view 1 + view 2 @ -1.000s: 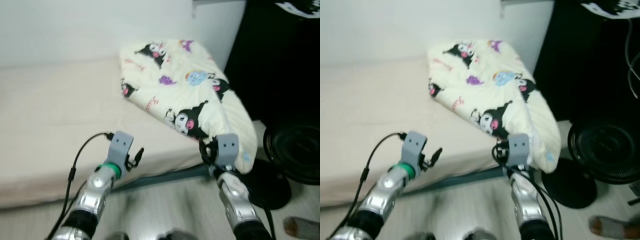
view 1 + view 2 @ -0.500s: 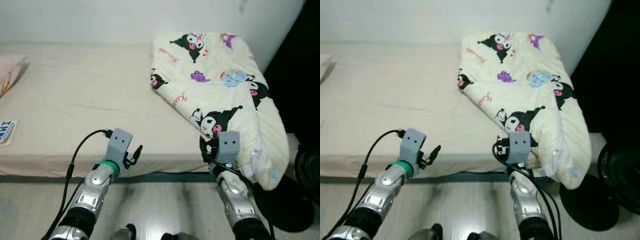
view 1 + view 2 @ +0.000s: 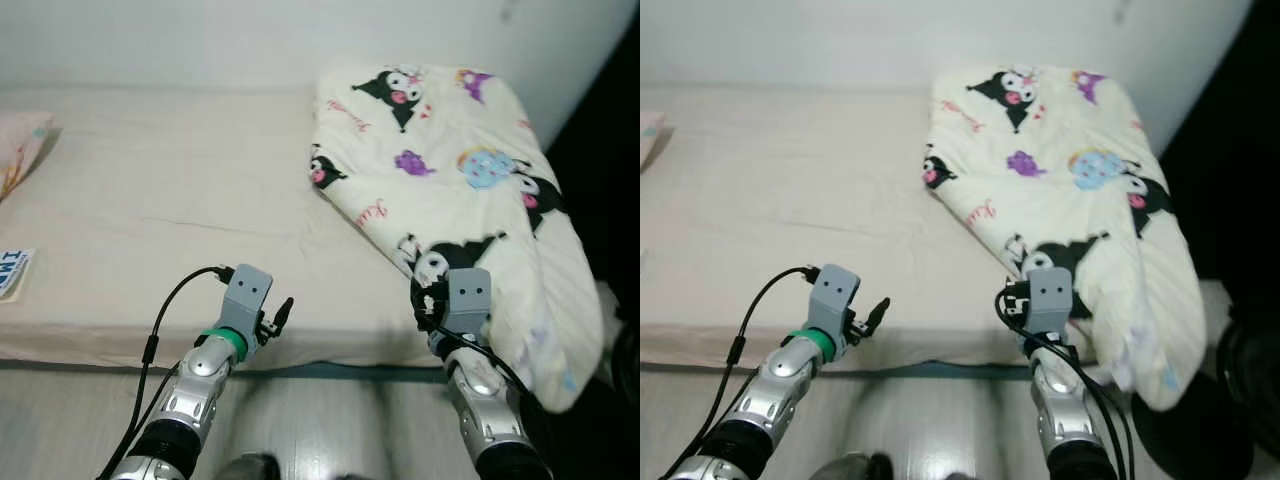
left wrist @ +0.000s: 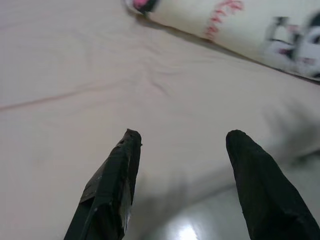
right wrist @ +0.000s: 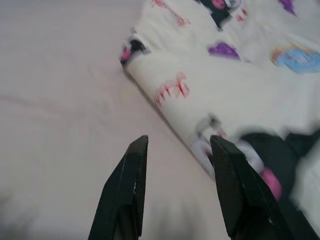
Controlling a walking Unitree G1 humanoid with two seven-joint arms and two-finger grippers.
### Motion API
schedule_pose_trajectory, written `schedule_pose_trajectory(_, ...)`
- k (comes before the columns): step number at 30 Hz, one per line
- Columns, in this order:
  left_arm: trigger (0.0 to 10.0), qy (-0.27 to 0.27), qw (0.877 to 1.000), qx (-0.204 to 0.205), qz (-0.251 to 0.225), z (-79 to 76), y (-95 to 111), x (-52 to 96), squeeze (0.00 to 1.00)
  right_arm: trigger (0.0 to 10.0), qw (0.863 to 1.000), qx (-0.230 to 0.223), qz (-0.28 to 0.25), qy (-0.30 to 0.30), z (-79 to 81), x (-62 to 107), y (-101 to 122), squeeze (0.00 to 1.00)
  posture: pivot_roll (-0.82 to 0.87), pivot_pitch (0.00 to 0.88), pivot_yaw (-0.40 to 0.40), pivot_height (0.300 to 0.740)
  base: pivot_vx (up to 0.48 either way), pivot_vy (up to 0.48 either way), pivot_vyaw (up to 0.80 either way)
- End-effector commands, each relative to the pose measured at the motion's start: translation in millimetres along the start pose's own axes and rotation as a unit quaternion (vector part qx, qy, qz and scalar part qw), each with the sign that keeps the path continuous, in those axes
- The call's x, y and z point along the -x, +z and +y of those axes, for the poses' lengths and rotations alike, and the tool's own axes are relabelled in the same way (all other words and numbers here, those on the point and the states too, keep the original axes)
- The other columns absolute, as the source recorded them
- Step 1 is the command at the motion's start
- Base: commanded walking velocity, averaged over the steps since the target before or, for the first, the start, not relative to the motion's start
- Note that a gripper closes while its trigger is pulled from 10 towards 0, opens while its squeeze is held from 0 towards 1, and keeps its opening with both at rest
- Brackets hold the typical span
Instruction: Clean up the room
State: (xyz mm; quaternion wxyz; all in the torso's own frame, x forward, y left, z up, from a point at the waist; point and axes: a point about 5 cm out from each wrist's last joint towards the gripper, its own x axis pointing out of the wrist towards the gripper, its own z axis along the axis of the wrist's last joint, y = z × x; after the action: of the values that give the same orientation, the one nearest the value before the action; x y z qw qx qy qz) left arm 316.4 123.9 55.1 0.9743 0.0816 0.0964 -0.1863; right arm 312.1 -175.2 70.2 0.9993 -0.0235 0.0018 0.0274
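Beige bed (image 3: 150,200) carrying cartoon-print quilt (image 3: 450,170) at its right end; left hand (image 4: 180,142), right hand (image 5: 177,145) spread apart, empty, over bed's near edge.

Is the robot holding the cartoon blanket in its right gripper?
No, the right gripper is open and empty, hovering over the bed just beside the cartoon blanket.

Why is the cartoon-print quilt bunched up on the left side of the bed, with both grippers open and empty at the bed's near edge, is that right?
Not quite: the quilt lies on the bed's right side, spilling over the edge, as the left eye view shows. The left gripper and right gripper are indeed open and empty at the near edge.
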Motion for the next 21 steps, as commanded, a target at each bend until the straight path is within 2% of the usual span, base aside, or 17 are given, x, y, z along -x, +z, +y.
schedule_pose_trajectory(1, 10.0, 0.004, 1.0, 0.003, 0.013, 0.9, -6.2, 2.0, 0.0, 10.0, 1.0, -0.004, 0.013, 0.0, 0.4, 4.6, -6.6, 0.0, -0.03, 0.069, 0.064, 0.74, 0.0, 0.0, 0.0)
schedule_pose_trajectory(21, 10.0, 0.006, 1.0, 0.002, 0.013, 2.4, -6.3, 1.9, 0.0, 10.0, 1.0, -0.008, 0.01, 0.0, 1.4, 4.5, -5.9, 0.0, -0.03, 0.07, 0.068, 0.74, 0.0, 0.0, 0.0)
